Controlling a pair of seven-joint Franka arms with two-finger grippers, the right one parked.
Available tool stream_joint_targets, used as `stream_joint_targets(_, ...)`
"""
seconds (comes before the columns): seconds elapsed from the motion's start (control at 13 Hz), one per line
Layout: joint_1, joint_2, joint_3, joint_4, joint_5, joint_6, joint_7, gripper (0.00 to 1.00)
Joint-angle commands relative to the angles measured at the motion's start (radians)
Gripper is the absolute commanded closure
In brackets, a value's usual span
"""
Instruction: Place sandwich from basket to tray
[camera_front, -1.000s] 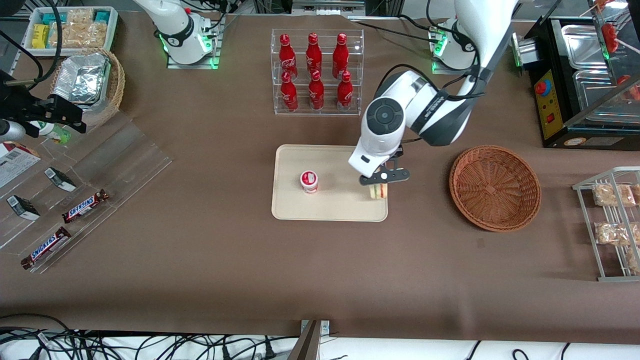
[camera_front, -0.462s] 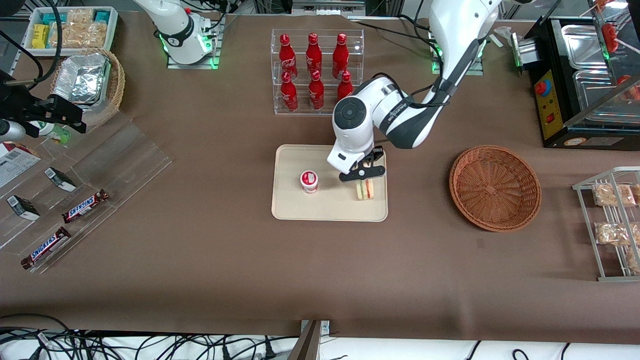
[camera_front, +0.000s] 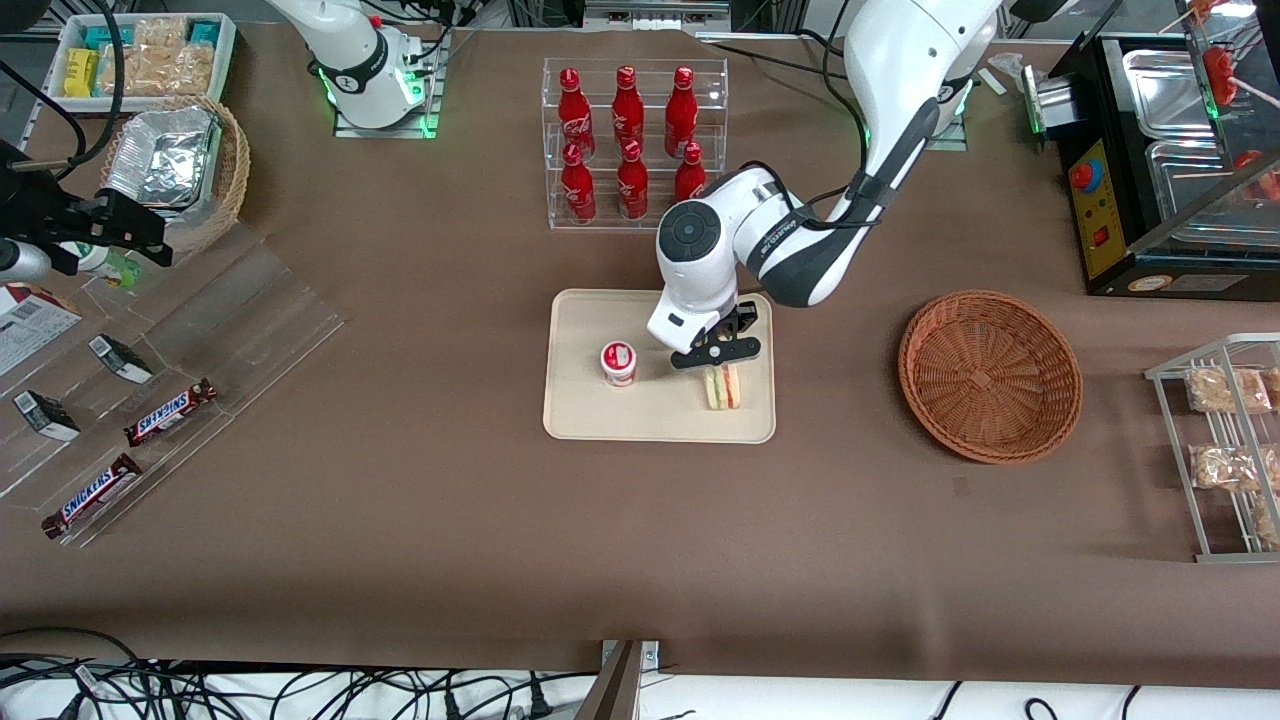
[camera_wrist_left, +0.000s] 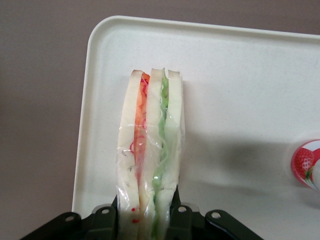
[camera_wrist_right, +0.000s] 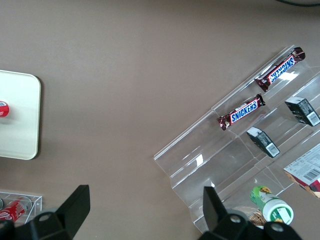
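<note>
Now we see the gripper (camera_front: 722, 362) over the tray (camera_front: 580, 415), at the tray's end nearer the working arm, its fingers (camera_wrist_left: 176, 210) closed snugly against the two bread faces of the sandwich (camera_front: 723, 387). In the wrist view the sandwich (camera_wrist_left: 150, 160) stands on edge between them, wrapped in clear film, with a red-orange layer on one side and a green layer on the other; the tray (camera_wrist_left: 240, 75) lies beneath it. We cannot tell whether the sandwich touches the tray or hangs just above it. A small red-and-white cup (camera_front: 618, 362) stands on the tray beside the sandwich, toward the parked arm's end. The reddish-brown basket (camera_front: 990, 375) sits well apart from the tray, toward the working arm's end of the table.
</note>
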Motion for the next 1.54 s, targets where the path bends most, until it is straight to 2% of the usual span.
stream_joint_targets(0.0, -0.012, 0.02, 0.007, 0.028, 0.038, 0.002, -0.029, 0.64)
stream_joint_targets(0.15, -0.012, 0.026, 0.007, 0.03, 0.038, 0.004, -0.03, 0.54)
stream_joint_targets(0.23, -0.012, 0.024, 0.01, 0.031, 0.038, 0.004, -0.03, 0.43)
stream_joint_targets(0.31, -0.011, 0.024, 0.007, 0.031, 0.038, 0.002, -0.03, 0.22)
stream_joint_targets(0.46, -0.003, 0.014, 0.01, 0.034, 0.036, -0.001, -0.032, 0.0)
stream_joint_targets(0.92, 0.096, -0.12, 0.001, 0.054, 0.007, -0.102, -0.023, 0.0)
stream_joint_targets(1.23, 0.161, -0.138, 0.001, 0.186, -0.065, -0.258, 0.046, 0.0)
stream_joint_targets(1.46, 0.23, -0.151, 0.001, 0.267, -0.107, -0.381, 0.173, 0.0)
